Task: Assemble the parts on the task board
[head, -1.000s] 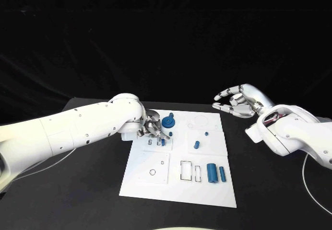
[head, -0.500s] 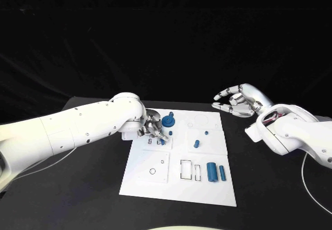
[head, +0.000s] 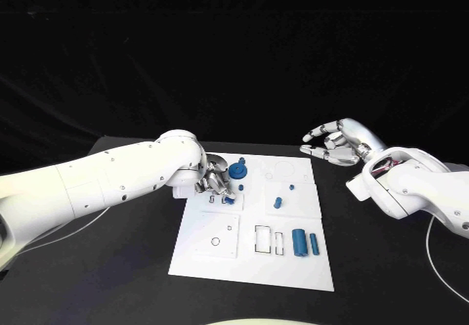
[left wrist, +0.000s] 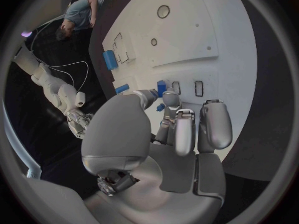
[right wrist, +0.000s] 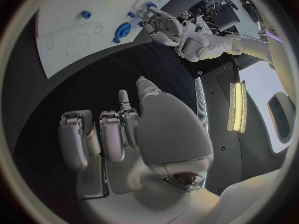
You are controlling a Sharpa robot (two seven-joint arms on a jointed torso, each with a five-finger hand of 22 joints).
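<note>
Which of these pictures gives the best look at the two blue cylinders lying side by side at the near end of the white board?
The head view: the two blue cylinders lie unobstructed on the task board, beside outlined slots. The left wrist view shows one as a small blue block near the far edge. In the right wrist view I cannot pick them out.

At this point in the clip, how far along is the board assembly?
Early to midway, by the look of it. A round blue part already sits at the task board's far side near the left hand. In hand: the left hand works a small blue piece at the slots there. Left: two blue cylinders lie loose at the near right, a small blue part mid-board, and outlined slots stand unfilled. The right hand hovers off the board, holding nothing.
</note>
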